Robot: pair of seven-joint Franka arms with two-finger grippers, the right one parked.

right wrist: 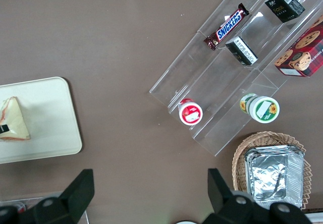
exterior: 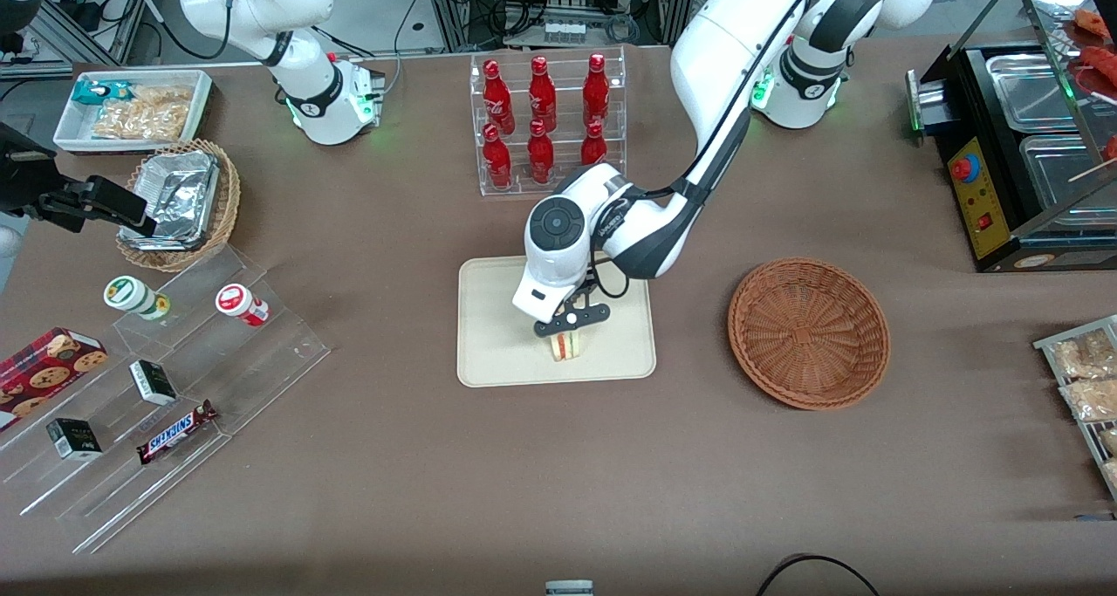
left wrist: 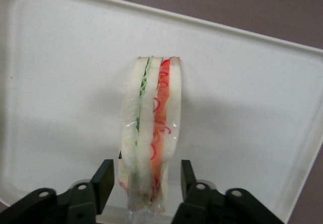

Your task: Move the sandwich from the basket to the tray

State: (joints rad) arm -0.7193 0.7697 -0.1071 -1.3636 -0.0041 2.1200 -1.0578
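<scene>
The sandwich, a wedge of white bread with red and green layers in clear wrap, stands on edge on the cream tray, near the tray's edge closest to the front camera. My left gripper hangs directly over it, open. Its black fingers straddle the wedge with a gap showing on each side. The reddish-brown wicker basket lies beside the tray toward the working arm's end of the table, with nothing in it.
A clear rack of red bottles stands farther from the front camera than the tray. Toward the parked arm's end are a tan basket with a foil container, a stepped acrylic snack shelf and a white bin. A food warmer sits at the working arm's end.
</scene>
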